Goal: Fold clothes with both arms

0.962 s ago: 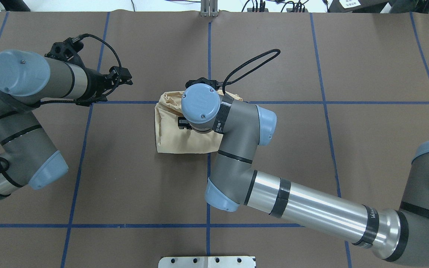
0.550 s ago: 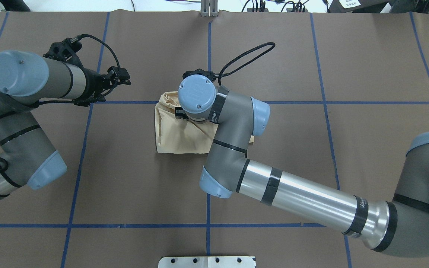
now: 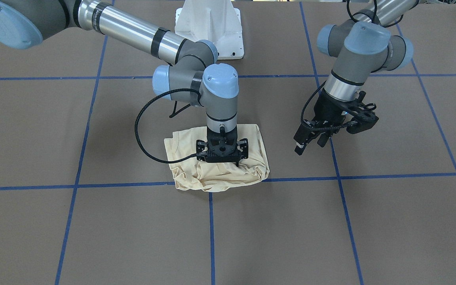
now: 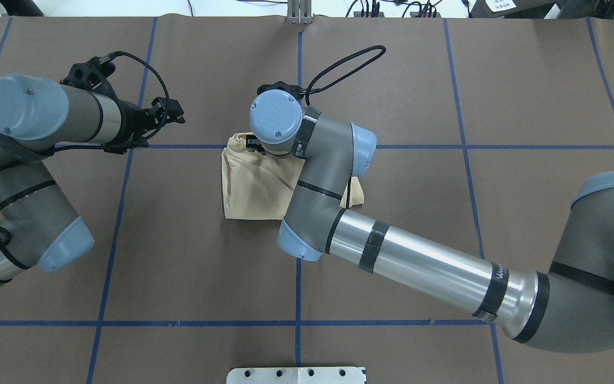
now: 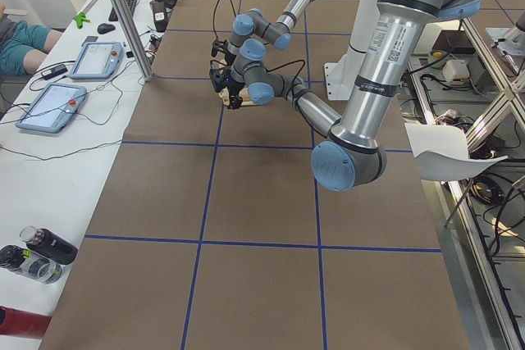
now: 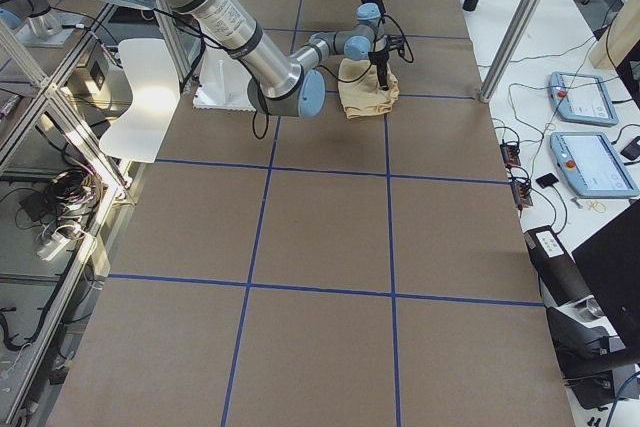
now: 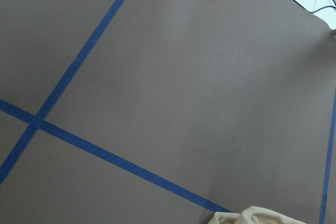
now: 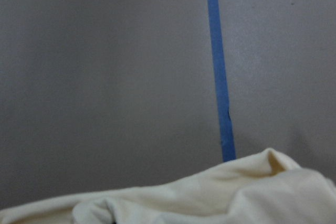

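Seen from overhead, the cream T-shirt (image 4: 253, 186) lies bunched at mid-table (image 4: 179, 240). The right gripper (image 3: 221, 159) points down into its 12 o'clock edge, its fingers buried in cloth, so I cannot tell their grip. At the shirt's 10 o'clock, well apart, the left gripper (image 3: 310, 145) hovers with its fingers spread.

At mid-desk (image 4: 445, 80), the T-shirt (image 4: 253, 186); down upon its part farthest from the robot, the right gripper (image 3: 221, 160); well apart toward the robot's left, above the desk, the left gripper (image 3: 311, 145).
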Motion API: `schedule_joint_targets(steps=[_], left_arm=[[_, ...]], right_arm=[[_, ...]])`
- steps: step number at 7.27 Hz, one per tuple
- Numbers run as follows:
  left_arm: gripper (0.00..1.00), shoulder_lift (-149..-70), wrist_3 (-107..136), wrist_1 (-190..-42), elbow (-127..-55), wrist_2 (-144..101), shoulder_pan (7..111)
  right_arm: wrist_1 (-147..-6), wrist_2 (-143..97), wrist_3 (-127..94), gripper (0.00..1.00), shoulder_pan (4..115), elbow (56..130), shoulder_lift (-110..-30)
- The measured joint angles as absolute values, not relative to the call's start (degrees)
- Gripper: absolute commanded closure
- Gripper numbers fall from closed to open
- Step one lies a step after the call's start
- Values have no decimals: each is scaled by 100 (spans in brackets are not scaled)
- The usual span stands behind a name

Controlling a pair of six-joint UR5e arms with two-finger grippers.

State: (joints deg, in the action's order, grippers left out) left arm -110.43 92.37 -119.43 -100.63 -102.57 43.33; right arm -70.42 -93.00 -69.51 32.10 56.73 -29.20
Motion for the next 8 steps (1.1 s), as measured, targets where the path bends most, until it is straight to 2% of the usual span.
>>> schedule_joint_targets(steps=[2,4,8], left_arm=[[1,-11014,9237,-11941,-10083,-10257,4336],[1,-10999,9140,-11938,-10085,-10265,4427],[1,-10949,8771,-11919,-10034,-10422,4712]], right_arm=[[-7010,-9283,-6836,13,3442,5431,-2825],[-7007,-9303,-6772,1,3570,5363,-2624],[-7114,-9598,-6415,1,3424,5629,-2445]])
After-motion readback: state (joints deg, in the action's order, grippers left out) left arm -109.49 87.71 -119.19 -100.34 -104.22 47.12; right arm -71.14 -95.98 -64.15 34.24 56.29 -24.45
